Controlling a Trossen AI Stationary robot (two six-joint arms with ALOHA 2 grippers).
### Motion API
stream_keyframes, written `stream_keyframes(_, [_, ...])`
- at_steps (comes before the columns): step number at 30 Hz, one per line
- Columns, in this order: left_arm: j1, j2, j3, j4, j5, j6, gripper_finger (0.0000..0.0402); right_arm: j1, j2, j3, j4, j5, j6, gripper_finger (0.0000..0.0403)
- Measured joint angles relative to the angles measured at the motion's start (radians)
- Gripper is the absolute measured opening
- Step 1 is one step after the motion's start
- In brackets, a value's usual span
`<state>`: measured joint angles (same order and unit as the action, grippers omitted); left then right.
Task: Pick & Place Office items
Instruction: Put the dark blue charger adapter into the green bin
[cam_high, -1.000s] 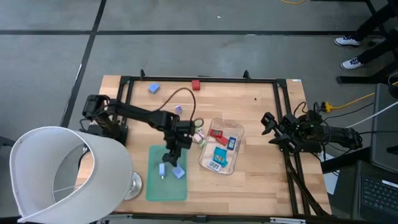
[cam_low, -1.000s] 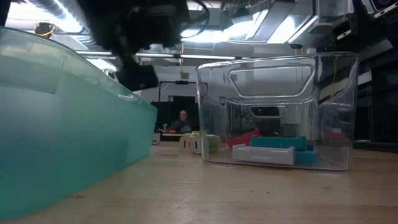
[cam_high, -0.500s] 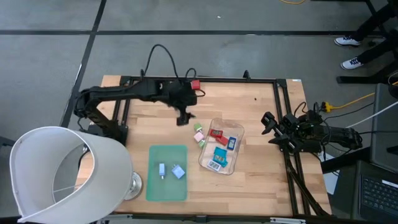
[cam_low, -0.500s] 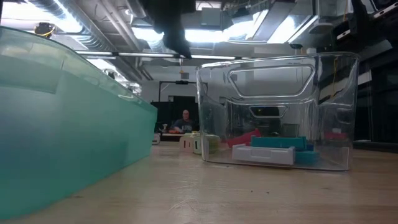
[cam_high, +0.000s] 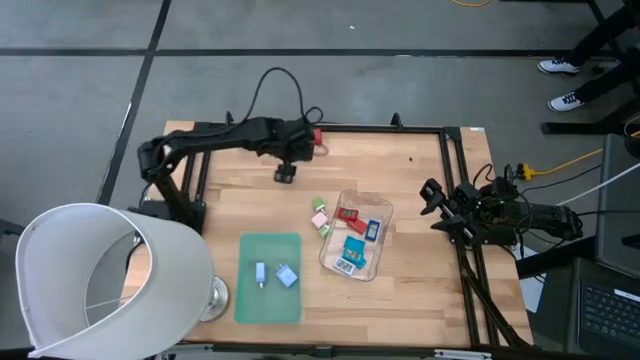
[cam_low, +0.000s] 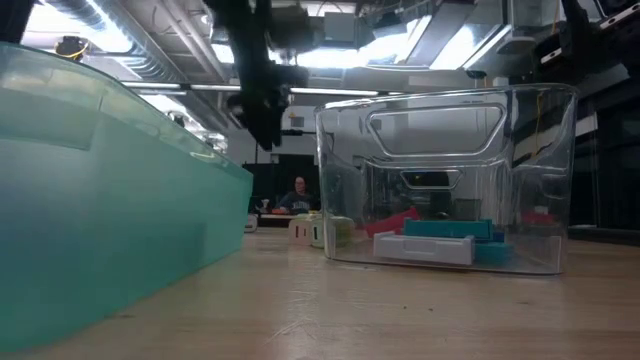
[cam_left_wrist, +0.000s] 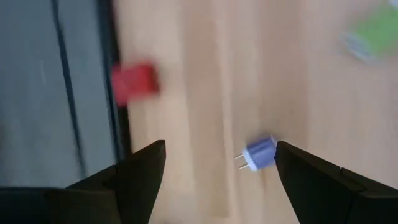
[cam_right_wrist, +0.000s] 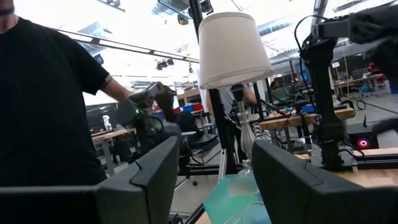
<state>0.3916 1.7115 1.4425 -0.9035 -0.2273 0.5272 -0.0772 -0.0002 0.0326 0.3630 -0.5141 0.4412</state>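
Note:
My left gripper (cam_high: 285, 174) (cam_left_wrist: 221, 144) hangs open over the far part of the table, pointing steeply down, with nothing between its fingers. Below it a small blue-purple pronged piece (cam_left_wrist: 260, 154) lies on the wood, close to one finger. A red block (cam_high: 316, 136) (cam_left_wrist: 134, 83) sits by the far frame rail. Two small blue and white pieces (cam_high: 260, 272) (cam_high: 287, 276) lie on the green mat (cam_high: 270, 300). The clear tray (cam_high: 372, 260) holds several red, blue and teal items. Pink and green pieces (cam_high: 320, 212) lie beside it. My right gripper (cam_high: 428, 203) (cam_right_wrist: 214, 143) waits open at the right edge.
A black frame rail (cam_high: 330, 127) runs along the far edge and the table's sides. A lamp with a big white shade (cam_high: 100, 280) stands at the near left corner. Bare wood lies between the mat and the far rail. A person in black (cam_right_wrist: 43, 106) stands beyond the table.
My left gripper has risen from just above the green mat and swung toward the table's far edge, turning as it went; it now hangs beside the red block. The two pieces on the mat have stayed where they were.

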Motion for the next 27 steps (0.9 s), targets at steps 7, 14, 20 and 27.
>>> stream_keyframes(7, [0.115,0.141,-0.001,-0.117,0.060,-1.069,0.0296,0.000,0.000,0.000,0.000,0.002,-0.008,0.0201])
stream_keyframes(14, [0.125,0.271,-0.001,-0.015,0.160,-1.459,0.0296,0.000,0.000,0.000,-0.001,0.002,-0.011,0.0201])
stream_keyframes(20, [0.096,0.301,-0.001,-0.054,0.195,-1.541,0.0296,0.000,0.000,0.000,-0.005,-0.028,-0.003,0.0201])
stream_keyframes(27, [0.081,0.301,-0.001,-0.077,0.201,-1.649,0.0296,0.000,0.000,0.000,-0.034,-0.070,0.001,0.0200])
